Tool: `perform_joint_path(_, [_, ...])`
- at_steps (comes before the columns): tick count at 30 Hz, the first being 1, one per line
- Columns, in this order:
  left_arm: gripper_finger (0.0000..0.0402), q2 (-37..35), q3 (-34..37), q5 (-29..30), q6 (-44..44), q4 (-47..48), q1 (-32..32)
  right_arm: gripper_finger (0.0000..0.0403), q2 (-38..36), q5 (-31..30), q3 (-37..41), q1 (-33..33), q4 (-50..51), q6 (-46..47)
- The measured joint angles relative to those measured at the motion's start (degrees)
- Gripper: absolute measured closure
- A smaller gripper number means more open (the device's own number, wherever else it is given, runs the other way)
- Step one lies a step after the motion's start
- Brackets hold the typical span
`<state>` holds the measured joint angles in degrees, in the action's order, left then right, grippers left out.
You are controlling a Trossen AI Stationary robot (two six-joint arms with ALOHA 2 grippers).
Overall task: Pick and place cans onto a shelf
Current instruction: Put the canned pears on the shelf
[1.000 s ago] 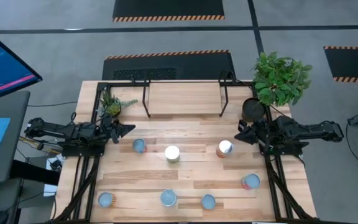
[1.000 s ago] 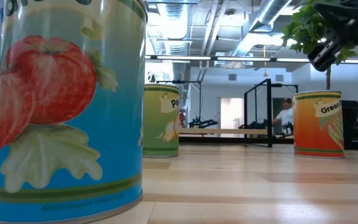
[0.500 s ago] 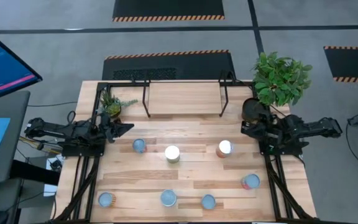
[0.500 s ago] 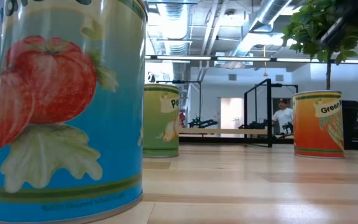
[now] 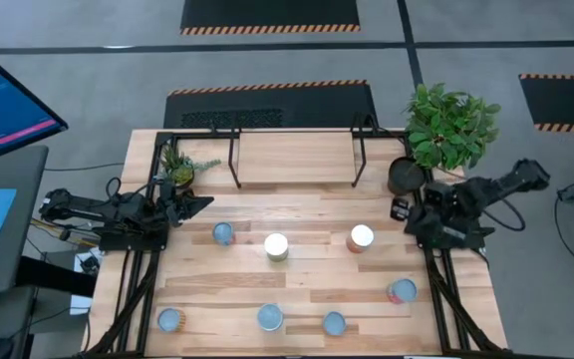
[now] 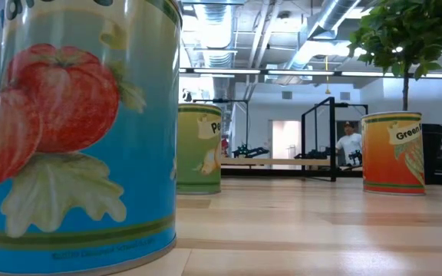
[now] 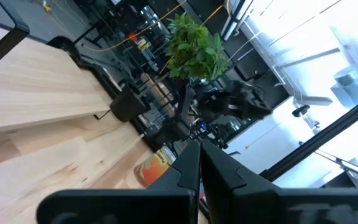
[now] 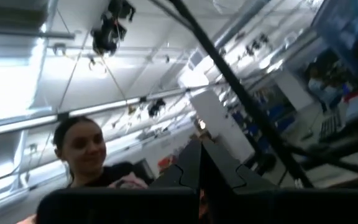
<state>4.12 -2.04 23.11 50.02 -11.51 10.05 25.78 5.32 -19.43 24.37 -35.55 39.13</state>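
Several cans stand upright on their bases on the plank table: one with a pale-blue top (image 5: 223, 233), a shiny-topped one (image 5: 276, 245) and an orange one (image 5: 361, 237) in a middle row, and more along the near edge (image 5: 270, 317). The low view shows a blue tomato can (image 6: 75, 130), a green can (image 6: 199, 149) and an orange can (image 6: 392, 153). The shelf (image 5: 295, 158) stands on black legs at the far edge with nothing on its board. My left gripper (image 5: 207, 203) is shut and empty at the table's left, also seen in its wrist view (image 7: 199, 163). My right gripper (image 5: 399, 208) is shut and empty at the table's right, tipped upward (image 8: 199, 163).
A dark plant pot (image 5: 405, 177) with a leafy plant (image 5: 451, 125) stands at the far right corner, close to my right gripper. A small plant (image 5: 177, 165) stands at the far left. A person (image 8: 82, 149) shows in the right wrist view, another (image 6: 351, 142) in the room behind.
My right gripper has drawn back toward the table's right edge, away from the orange can, and has tipped upward; it has risen out of the low view. The cans have stayed in place.
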Motion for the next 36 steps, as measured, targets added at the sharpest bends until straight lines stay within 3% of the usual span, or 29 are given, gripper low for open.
perform_joint_path(5, [0.0401, 0.0, 0.0, 0.7, -0.7, -0.74, -0.05, 0.037, 10.05, -0.09, -5.68, 4.71, 0.02, -0.24])
perform_joint_path(10, [0.0401, 0.02, 0.0, -0.83, -2.1, -8.0, -0.02, 0.037, 18.24, -5.04, -11.05, 6.69, 2.52, -2.19])
perform_joint_path(16, [0.0401, 0.01, -1.93, -4.63, -14.75, -16.15, -0.02, 0.037, 24.45, -12.33, -16.91, 5.09, 10.27, -2.32])
perform_joint_path(20, [0.0401, 1.0, -9.2, -4.83, -24.28, -7.65, 0.02, 0.037, 27.33, -14.51, -19.15, 2.58, 12.85, -2.29])
perform_joint_path(23, [0.0402, 3.87, -17.04, -5.03, -29.85, 4.5, 0.02, 0.037, 28.63, -14.58, -19.94, 0.87, 12.66, -2.22])
perform_joint_path(29, [0.0402, 16.86, -32.64, -4.88, -33.3, 30.06, 0.02, 0.037, 30.68, -14.53, -20.06, -1.82, 12.9, -2.1])
perform_joint_path(32, [0.0401, 24.94, -38.38, -5.8, -36.55, 36.4, 0.02, 0.037, 31.63, -14.53, -20.06, -3.07, 12.97, -2.1])
perform_joint_path(36, [0.0402, 35.8, -44.53, -6.22, -38.89, 36.8, -0.02, 0.037, 32.44, -14.49, -20.06, -4.58, 13.06, -2.1])
